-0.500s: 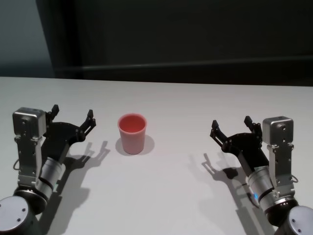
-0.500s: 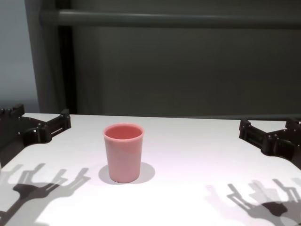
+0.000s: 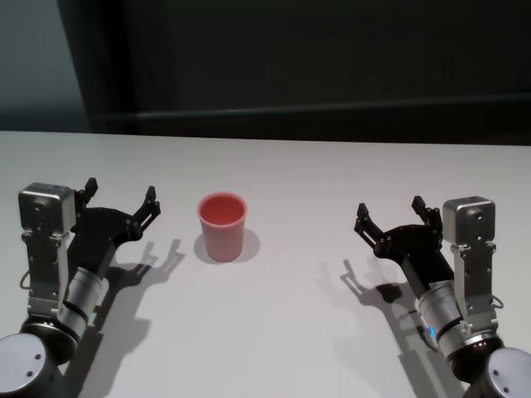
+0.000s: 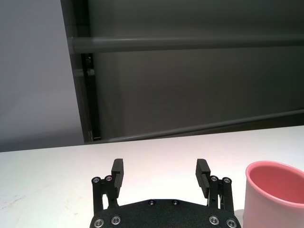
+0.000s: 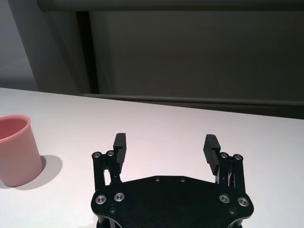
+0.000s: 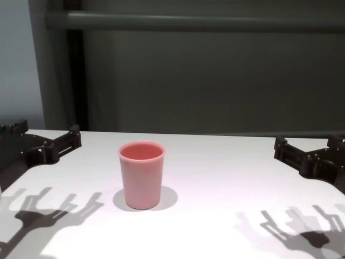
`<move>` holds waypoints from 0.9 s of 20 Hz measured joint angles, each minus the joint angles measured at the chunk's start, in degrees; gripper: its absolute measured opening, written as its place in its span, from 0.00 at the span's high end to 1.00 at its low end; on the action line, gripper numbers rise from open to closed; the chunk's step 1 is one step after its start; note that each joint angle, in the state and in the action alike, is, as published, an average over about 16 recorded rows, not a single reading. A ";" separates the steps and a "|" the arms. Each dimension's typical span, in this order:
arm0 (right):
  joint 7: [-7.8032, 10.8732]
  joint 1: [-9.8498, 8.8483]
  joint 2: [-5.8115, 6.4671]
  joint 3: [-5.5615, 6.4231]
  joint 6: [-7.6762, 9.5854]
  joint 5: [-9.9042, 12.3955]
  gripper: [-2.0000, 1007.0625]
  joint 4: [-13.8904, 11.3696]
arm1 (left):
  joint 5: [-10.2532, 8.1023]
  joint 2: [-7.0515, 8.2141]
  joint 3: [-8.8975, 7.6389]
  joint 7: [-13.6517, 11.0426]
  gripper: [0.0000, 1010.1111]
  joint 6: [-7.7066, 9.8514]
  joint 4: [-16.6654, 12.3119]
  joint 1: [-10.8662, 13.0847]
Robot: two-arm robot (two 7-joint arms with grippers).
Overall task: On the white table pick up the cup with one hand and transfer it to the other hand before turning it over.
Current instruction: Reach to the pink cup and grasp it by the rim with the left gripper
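Observation:
The pink cup (image 3: 223,226) (image 6: 141,174) stands upright on the white table (image 3: 290,315), rim up, a little left of centre. My left gripper (image 3: 121,196) (image 4: 161,171) hovers open just left of the cup, a small gap away, with nothing between its fingers. Far off on the right side, my right gripper (image 3: 390,213) (image 5: 166,145) is also open and holds nothing. The cup (image 4: 274,194) shows at the edge of the left wrist view and the cup (image 5: 16,149) appears farther off in the right wrist view.
A dark wall with a horizontal rail (image 6: 205,21) runs behind the table's far edge (image 3: 265,137). The grippers cast shadows on the tabletop (image 6: 51,213).

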 joint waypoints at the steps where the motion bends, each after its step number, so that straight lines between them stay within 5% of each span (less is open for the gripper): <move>1: 0.00 0.00 0.00 0.00 0.00 0.00 0.01 0.00 | 0.00 0.00 0.00 0.00 0.01 0.00 0.00 0.00; 18: 0.00 0.00 0.00 0.00 0.00 0.00 0.01 0.00 | 0.00 0.00 0.00 0.00 0.01 0.00 0.00 0.00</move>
